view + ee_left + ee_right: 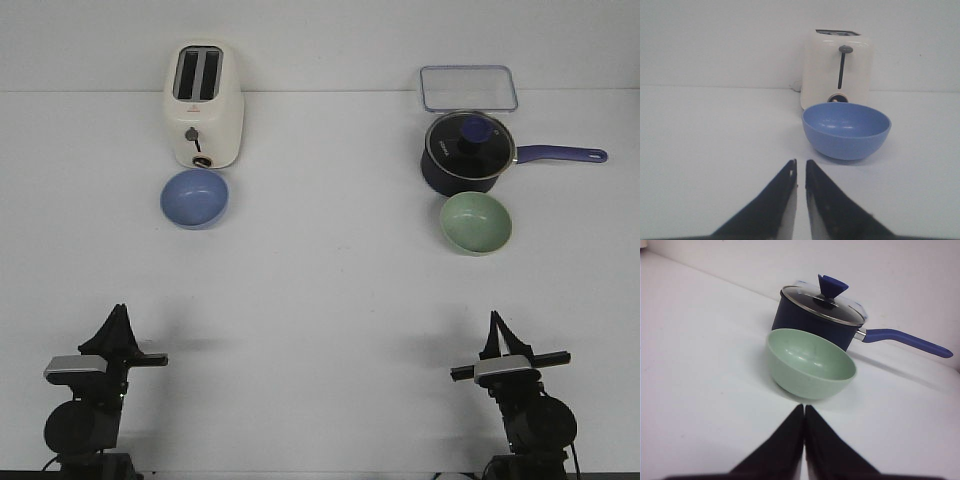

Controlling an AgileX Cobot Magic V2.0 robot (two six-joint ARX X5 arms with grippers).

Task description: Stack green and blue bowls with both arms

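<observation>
I am holding both closed grippers, left [118, 312] and right [494, 320], low at the near table edge, facing the blue bowl [194, 197] and green bowl [476, 222].

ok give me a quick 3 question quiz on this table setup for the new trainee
1. True or false: the blue bowl sits just in front of the toaster.
2. Which item is nearest the green bowl? A) toaster B) saucepan C) clear container
3. Fill in: the left pincer and right pincer are both ____ and hold nothing.

Key:
1. True. It stands on the table, on the robot's left side.
2. B. The lidded saucepan is right behind it; the container lies farther back.
3. Shut. In each wrist view the fingers nearly meet, short of the bowl.
</observation>
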